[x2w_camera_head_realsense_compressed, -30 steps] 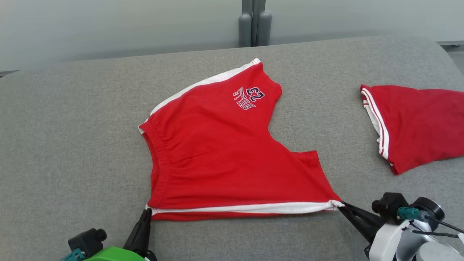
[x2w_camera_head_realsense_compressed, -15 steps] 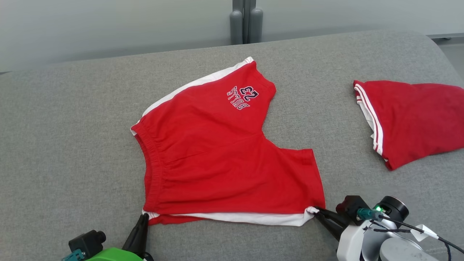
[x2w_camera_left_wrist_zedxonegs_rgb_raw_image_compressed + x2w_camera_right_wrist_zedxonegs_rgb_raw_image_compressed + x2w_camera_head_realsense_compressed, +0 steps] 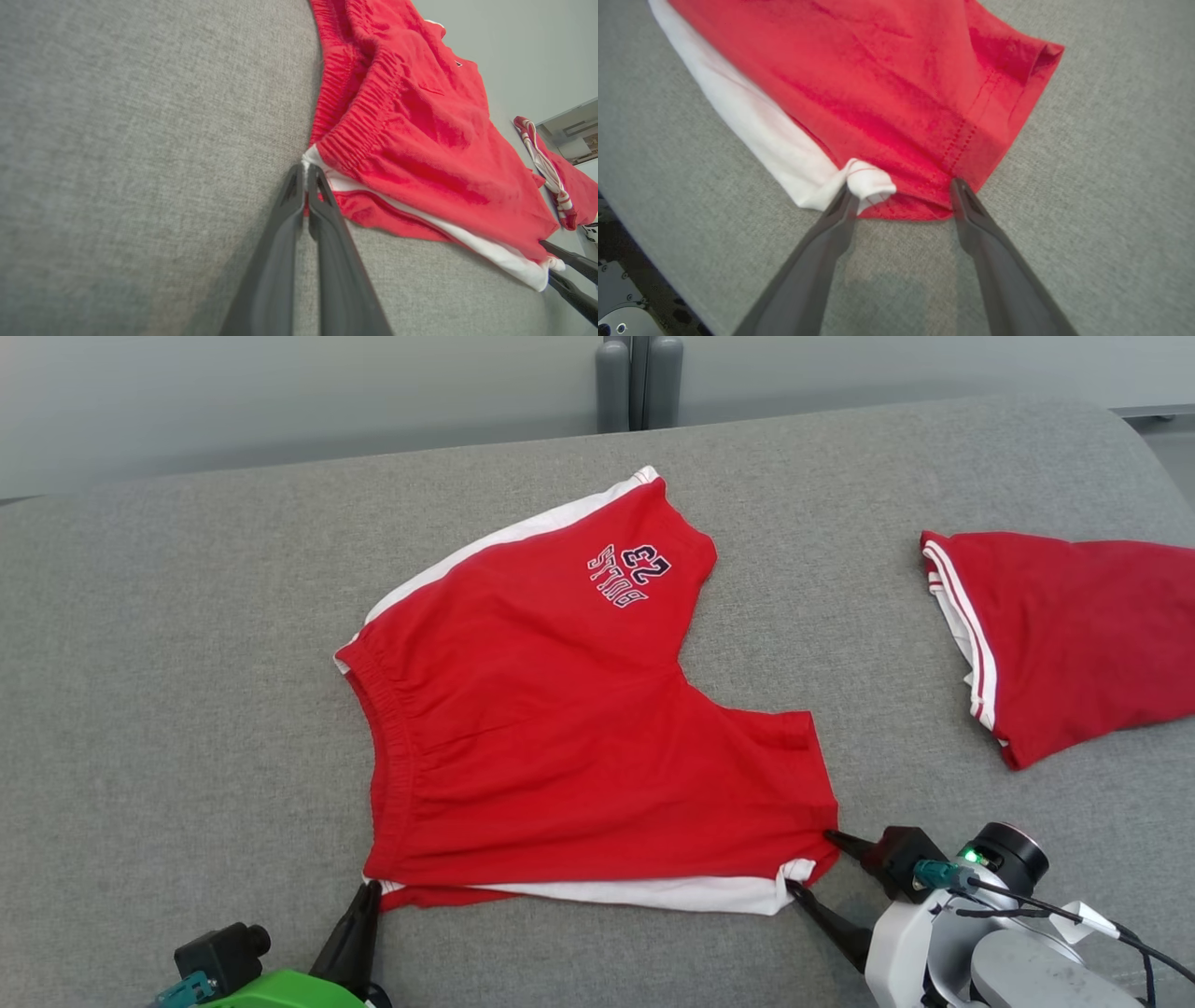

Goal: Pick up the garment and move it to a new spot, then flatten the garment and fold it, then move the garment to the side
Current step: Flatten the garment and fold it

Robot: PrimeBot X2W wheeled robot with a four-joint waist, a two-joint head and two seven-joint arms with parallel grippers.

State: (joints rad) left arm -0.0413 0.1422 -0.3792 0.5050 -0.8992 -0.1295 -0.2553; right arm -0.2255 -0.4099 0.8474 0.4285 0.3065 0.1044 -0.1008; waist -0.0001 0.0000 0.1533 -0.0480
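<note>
The garment is a pair of red shorts with white side stripes, spread on the grey padded surface. My left gripper is shut on its near left waistband corner; in the left wrist view the tips pinch the white edge of the garment. My right gripper stands open at the near right leg hem. In the right wrist view its tips straddle the hem of the garment without clamping it. That gripper also appears at the far end in the left wrist view.
A second red piece with white stripes lies at the right of the surface. Two grey posts stand behind the far edge. The surface's near edge runs close to my right gripper.
My right gripper has opened and let go of the hem corner, after moving left so that the near edge went slack. The left gripper keeps its hold. The camera shifted slightly.
</note>
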